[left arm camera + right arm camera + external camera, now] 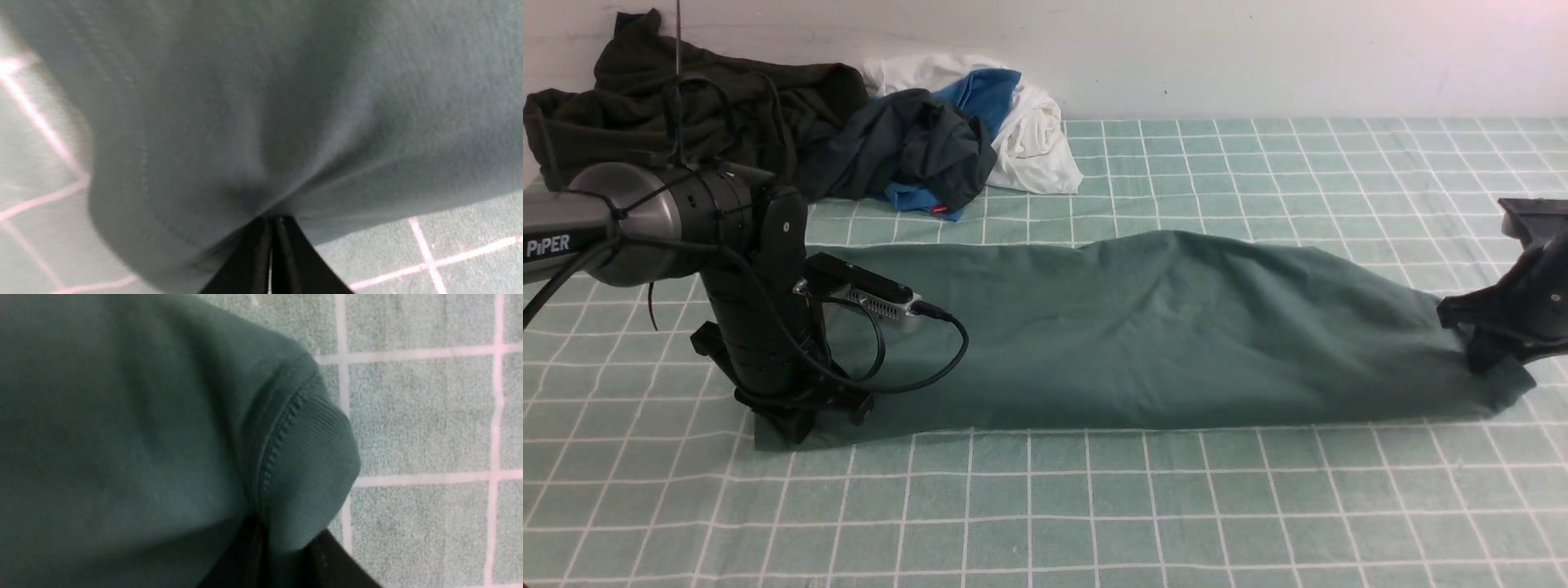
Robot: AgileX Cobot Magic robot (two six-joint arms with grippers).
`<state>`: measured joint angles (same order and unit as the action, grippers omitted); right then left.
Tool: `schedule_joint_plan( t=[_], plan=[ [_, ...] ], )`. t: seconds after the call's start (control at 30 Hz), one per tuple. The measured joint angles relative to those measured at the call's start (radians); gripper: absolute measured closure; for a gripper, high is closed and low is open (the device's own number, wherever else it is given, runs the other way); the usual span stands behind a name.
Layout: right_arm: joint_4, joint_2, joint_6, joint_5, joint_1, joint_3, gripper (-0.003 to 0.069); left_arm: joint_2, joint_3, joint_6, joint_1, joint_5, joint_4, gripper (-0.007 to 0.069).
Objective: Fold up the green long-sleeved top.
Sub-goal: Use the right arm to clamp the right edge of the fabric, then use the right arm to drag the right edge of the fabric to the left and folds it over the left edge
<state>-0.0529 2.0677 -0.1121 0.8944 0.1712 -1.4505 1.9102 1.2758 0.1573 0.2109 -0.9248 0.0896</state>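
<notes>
The green long-sleeved top [1160, 335] lies as a long band across the checked table, reaching from one arm to the other. At its left end my left gripper [796, 420] points down onto the near corner. In the left wrist view this gripper [269, 220] is shut, with the top's cloth [261, 122] pinched at its tips. My right gripper [1478, 359] sits at the band's right end. In the right wrist view, ribbed cloth of the top [310, 457] runs down between the two black fingers of this gripper [286, 543], which are closing on it.
A heap of other clothes lies at the back left against the wall: a very dark olive garment [686, 98], a charcoal shirt [915, 147] and white and blue pieces [1033, 135]. The green checked table cover [1094, 506] stretches in front of the top.
</notes>
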Motion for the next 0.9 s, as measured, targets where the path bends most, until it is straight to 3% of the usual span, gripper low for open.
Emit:
schedule_joint_plan(
  t=[0.07,0.27,0.43,0.67,0.73,0.9],
  plan=[
    [0.021,-0.032,-0.002,0.01,0.0,0.002,0.0621,-0.055,0.0,0.0,-0.001,-0.001,0.005,0.0627],
    [0.2,-0.251,0.092,0.041,-0.001,0.008,0.0624,-0.3,0.0,-0.002,-0.001,-0.066,0.007,0.0627],
    [0.186,-0.455,0.057,0.106,-0.061,-0.06,0.0624,-0.552,-0.022,-0.023,-0.001,-0.109,0.007,0.0627],
    [0.012,-0.499,-0.027,0.182,-0.332,-0.244,0.0624,-0.832,-0.091,-0.036,-0.001,-0.107,0.007,0.0627],
    [-0.057,-0.445,-0.03,0.17,-0.47,-0.299,0.0624,-0.914,-0.118,-0.041,-0.001,-0.104,0.007,0.0627],
    [-0.159,-0.26,-0.028,0.06,-0.674,-0.353,0.0624,-1.007,-0.182,-0.06,-0.001,-0.137,-0.005,0.0627]
  ],
)
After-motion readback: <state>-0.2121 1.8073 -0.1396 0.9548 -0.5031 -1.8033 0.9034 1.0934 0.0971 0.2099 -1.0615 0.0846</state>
